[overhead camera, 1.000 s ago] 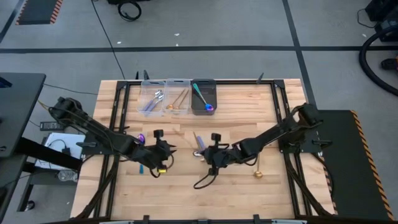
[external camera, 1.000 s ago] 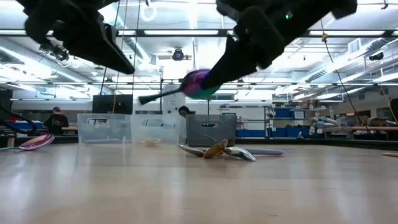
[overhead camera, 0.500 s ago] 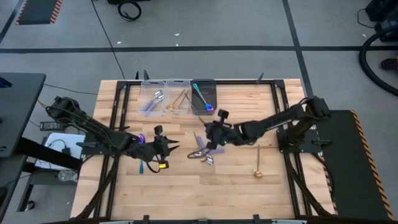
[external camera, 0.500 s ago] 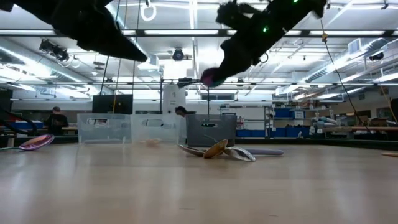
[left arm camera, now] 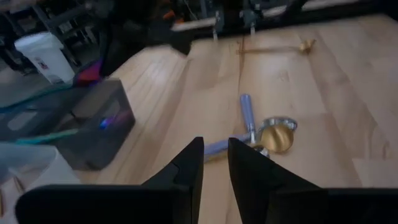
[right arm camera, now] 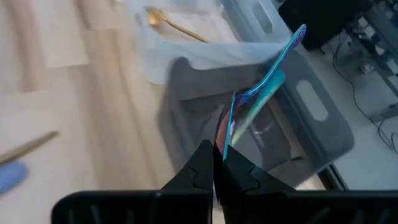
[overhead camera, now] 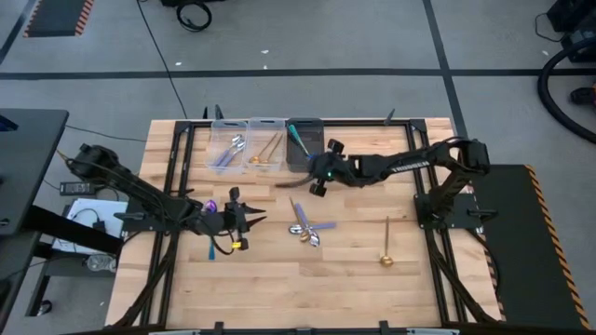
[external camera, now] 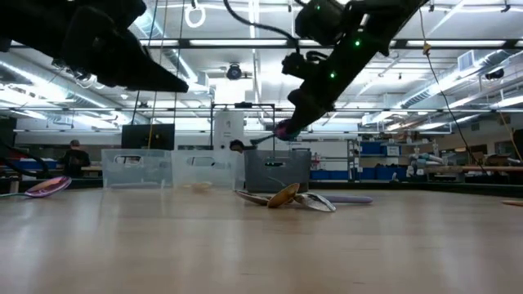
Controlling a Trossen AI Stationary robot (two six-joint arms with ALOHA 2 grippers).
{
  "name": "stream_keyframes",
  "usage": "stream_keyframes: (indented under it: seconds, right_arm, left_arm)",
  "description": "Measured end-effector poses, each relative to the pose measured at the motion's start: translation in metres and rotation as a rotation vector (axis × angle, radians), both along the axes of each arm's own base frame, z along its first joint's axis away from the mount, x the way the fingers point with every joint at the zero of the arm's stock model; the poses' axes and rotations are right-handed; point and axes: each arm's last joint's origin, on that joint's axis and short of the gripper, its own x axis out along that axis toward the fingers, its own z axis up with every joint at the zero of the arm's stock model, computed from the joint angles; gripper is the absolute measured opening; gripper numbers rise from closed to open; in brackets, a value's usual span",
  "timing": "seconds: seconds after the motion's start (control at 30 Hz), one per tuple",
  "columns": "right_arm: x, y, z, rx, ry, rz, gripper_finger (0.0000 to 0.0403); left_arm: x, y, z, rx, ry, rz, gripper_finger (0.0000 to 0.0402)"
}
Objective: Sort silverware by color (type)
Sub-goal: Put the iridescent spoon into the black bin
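From where I stood, the right end effector [overhead camera: 319,177] hung over the near edge of the dark grey bin [overhead camera: 304,144] at the far side of the counter [overhead camera: 354,270]. Its fingers were pinched tight on a teal-handled spoon [right arm camera: 258,93], whose handle slanted up over that bin. Beside the grey bin sat two clear bins: the middle one [overhead camera: 267,142] held gold spoons [overhead camera: 269,149], the leftmost [overhead camera: 229,142] lilac-handled ones [overhead camera: 226,156].

The left end effector [overhead camera: 233,220] hovered well above the left-middle of the counter, fingers nearly closed with only a narrow gap and nothing between them. A purple-bowled spoon [overhead camera: 210,207] lay just beside that arm. Mid-counter lay a small crossed heap of spoons [overhead camera: 306,228], lilac and gold, and a lone gold spoon [overhead camera: 386,244] lay well apart to the right.
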Motion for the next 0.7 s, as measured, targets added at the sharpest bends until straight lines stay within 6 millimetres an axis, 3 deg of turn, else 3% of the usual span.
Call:
stream_keyframes:
  seconds: [0.33, 0.7]
  right_arm:
    - [-0.012, -0.044, -0.008, 0.161, -0.026, 0.019, 0.0012]
    - [-0.017, -0.054, -0.014, 0.199, -0.036, 0.024, 0.0021]
  left_arm:
    - [-0.012, 0.008, 0.013, -0.014, -0.041, 0.01, 0.0082]
    - [-0.023, 0.013, 0.018, -0.026, -0.019, 0.018, 0.0082]
